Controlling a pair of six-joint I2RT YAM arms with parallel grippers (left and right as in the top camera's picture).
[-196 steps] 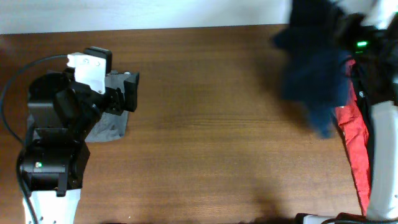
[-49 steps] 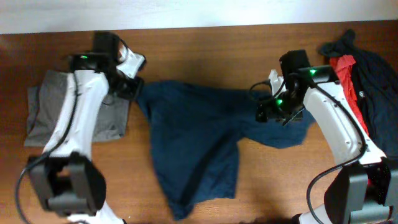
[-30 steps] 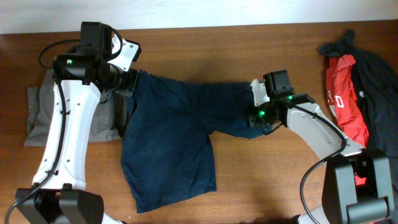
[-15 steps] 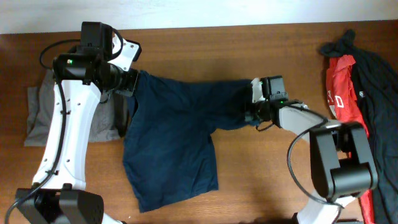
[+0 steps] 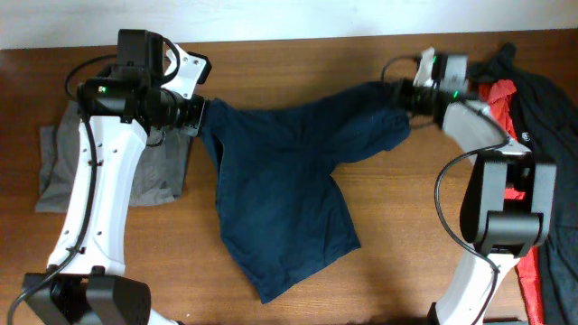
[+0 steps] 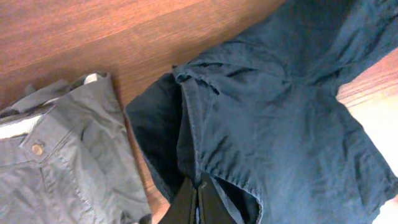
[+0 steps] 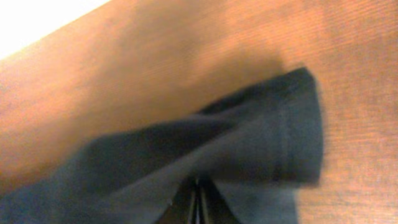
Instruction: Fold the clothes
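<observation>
The navy shirt (image 5: 280, 199) spreads over the middle of the table (image 5: 406, 235), hem nearest. Grey shorts (image 5: 56, 171) lie to its left. Farther back, the left gripper (image 5: 200, 116) and right gripper (image 5: 404, 93) each pinch the shirt's cloth, jaws closed tight.

The navy blue piece (image 6: 280, 124) is seen spread over the centre and right, its edge pinched between the closed fingers of the left gripper (image 6: 198, 202) at the near edge. The grey shorts (image 6: 62, 155), a button (image 6: 37, 149) showing, are laid just beside it at the left on the wooden table (image 6: 124, 37).
</observation>
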